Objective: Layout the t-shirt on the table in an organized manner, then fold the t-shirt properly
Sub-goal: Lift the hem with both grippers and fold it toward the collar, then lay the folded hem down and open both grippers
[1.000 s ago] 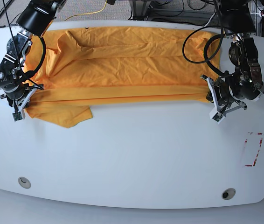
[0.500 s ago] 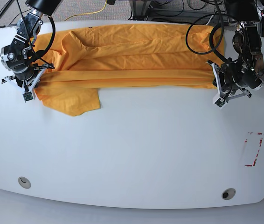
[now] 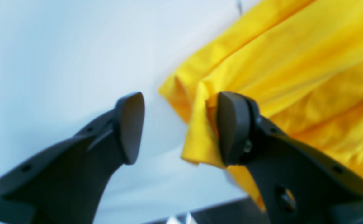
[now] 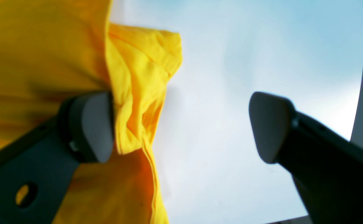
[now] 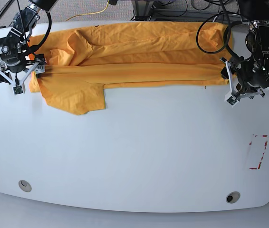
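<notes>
Wrinkly orange-yellow t-shirt (image 5: 125, 52) folded lengthwise at 12 o'clock on smooth white desk (image 5: 139, 156), both jaws wide, wrist views blurred

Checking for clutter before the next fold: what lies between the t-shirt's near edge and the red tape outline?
In the base view, only bare white table lies between the t-shirt and the red tape outline.

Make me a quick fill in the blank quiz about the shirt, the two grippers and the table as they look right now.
1. The t-shirt is colored ____.
2. The fingers of the left gripper and the right gripper stand ____.
3. The t-shirt lies along the table's ____ edge in the base view.
4. The tape outline on the table is ____.

Missing words: orange-yellow; open; far; red
</notes>
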Controlling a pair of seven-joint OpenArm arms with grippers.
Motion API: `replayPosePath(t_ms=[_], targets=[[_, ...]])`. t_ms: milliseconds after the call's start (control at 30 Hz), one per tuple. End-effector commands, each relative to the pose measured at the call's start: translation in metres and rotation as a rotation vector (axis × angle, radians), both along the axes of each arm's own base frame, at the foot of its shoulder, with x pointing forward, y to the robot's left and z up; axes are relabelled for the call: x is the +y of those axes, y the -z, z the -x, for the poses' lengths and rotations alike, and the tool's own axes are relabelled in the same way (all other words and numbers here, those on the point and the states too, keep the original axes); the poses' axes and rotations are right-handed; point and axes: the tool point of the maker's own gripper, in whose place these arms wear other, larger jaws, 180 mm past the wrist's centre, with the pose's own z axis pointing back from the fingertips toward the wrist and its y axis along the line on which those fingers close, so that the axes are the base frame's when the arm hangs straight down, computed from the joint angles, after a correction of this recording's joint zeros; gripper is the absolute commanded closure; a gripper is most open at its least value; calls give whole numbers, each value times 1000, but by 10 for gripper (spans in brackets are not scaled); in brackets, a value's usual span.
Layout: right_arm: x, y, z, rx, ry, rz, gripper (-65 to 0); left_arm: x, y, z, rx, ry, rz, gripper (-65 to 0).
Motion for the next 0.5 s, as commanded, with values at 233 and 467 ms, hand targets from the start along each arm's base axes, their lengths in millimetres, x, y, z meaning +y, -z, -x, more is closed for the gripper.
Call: replayPosePath(t_ms=[233, 467], targets=[[-16, -60, -24, -152, 6, 116, -650, 20, -33, -12, -68, 22, -107, -354], [-20, -70, -32, -136, 45, 119, -650, 29, -61, -24, -141, 51, -169, -353]])
